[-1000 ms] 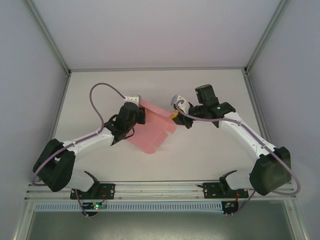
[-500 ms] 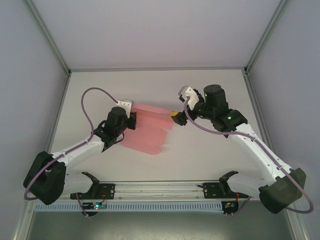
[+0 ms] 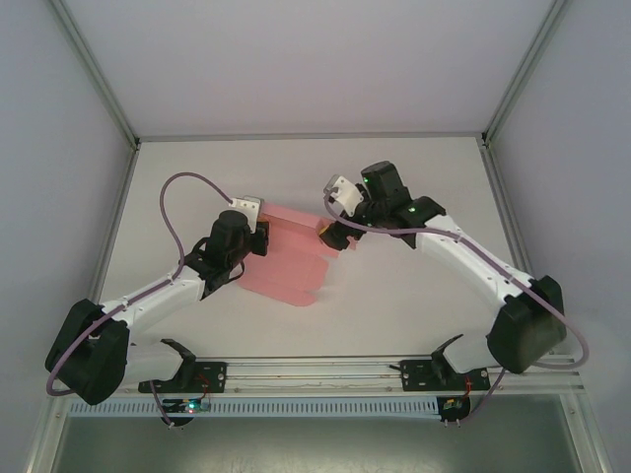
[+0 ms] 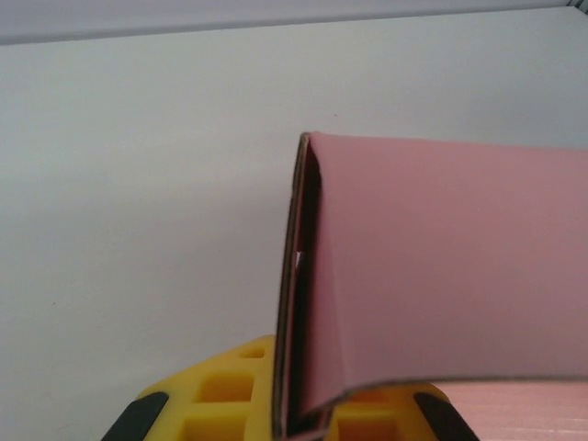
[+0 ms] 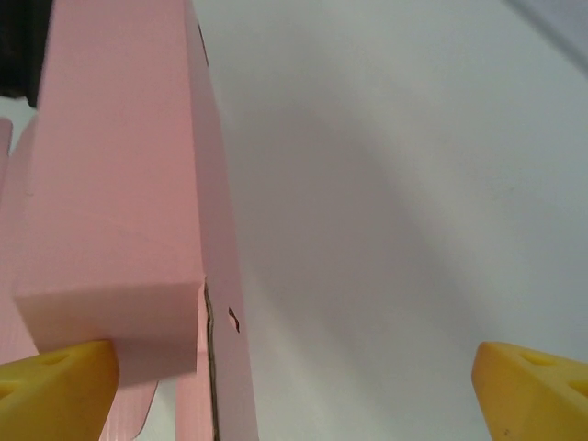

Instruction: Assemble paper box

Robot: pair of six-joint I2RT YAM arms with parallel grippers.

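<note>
The pink paper box lies partly folded at the middle of the white table, one panel raised along its far side. My left gripper is shut on the box's left edge. In the left wrist view the card stands folded between the yellow fingers, with the left gripper clamped on its doubled edge. My right gripper is open at the box's right end. In the right wrist view the right gripper has one yellow fingertip against the box's raised panel, the other far to the right.
White walls close the table at the back and both sides. A metal rail with both arm bases runs along the near edge. Purple cables loop above each arm.
The right arm opened its gripper at the box's right end. The left gripper first shifted left with the box, then held still.
</note>
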